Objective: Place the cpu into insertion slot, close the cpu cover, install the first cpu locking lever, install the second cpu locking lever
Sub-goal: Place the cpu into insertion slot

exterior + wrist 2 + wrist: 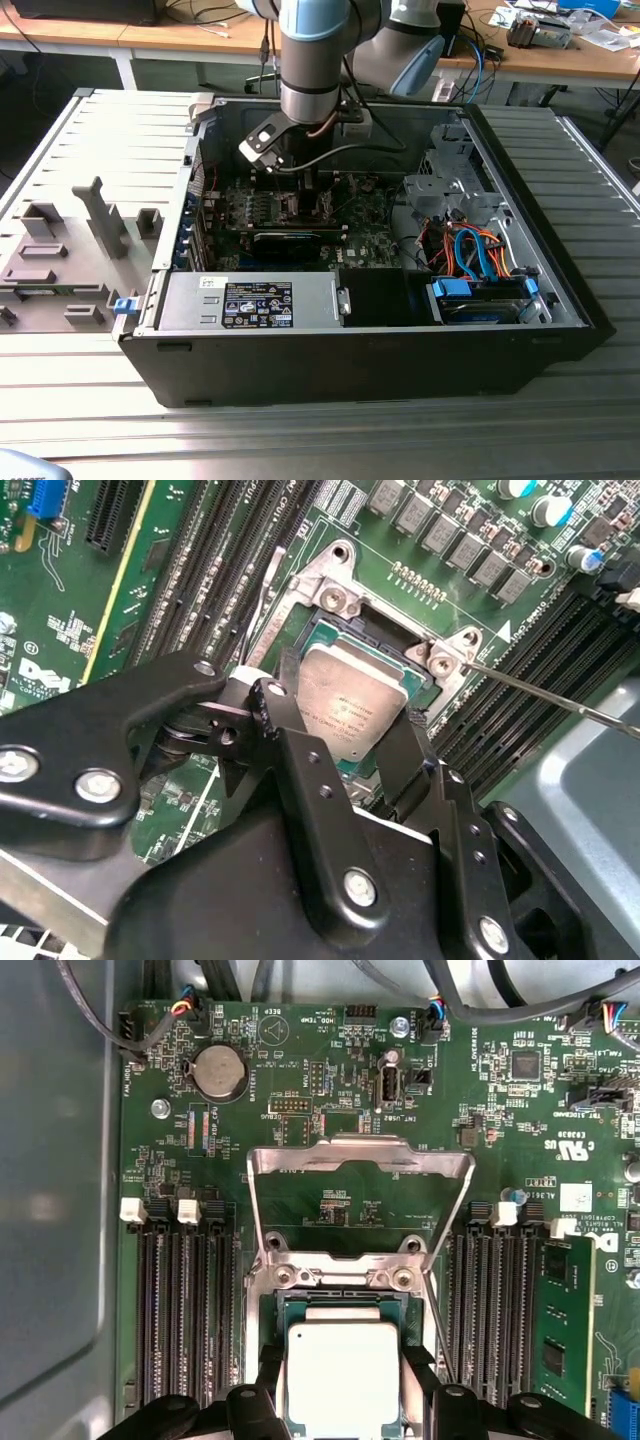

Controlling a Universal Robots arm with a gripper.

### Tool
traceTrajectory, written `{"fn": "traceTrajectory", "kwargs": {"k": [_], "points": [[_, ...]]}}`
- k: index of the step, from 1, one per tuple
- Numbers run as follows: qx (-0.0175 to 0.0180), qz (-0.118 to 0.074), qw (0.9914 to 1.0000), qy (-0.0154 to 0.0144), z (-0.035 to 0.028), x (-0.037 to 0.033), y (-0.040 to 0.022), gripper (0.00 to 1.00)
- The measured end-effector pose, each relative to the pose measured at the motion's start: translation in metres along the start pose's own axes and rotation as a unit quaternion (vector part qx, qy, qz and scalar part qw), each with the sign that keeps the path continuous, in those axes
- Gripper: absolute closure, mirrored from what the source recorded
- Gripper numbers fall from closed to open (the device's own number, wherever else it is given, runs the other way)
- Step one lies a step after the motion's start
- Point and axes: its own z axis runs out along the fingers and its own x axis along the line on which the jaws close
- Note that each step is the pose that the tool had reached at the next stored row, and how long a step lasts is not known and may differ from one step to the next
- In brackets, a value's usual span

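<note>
First wrist view, looking down past the pincer (343, 1362): one cpu (343, 1390) sits in the one socket (335, 1260) on the green motherboard (330, 1200). It is held between the pincer's two black fingers (270, 1370), which are set narrow against its opposite edges. Beyond the fingertips, one cpu cover (360, 1150) stands raised open, and in the second wrist view two thin locking levers (540, 692) stick out unlatched, one to each side of the pincer. Exterior view: one open computer case (350, 365) holds the motherboard, and the single arm (315, 60) reaches down into it.
</note>
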Motion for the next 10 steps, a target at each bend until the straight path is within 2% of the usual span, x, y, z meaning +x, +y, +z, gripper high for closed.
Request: {"fn": "traceTrajectory", "kwargs": {"k": [10], "points": [[-0.0009,0.000,1.00000,0.0007,0.0013,0.0002,0.0022,0.45]]}}
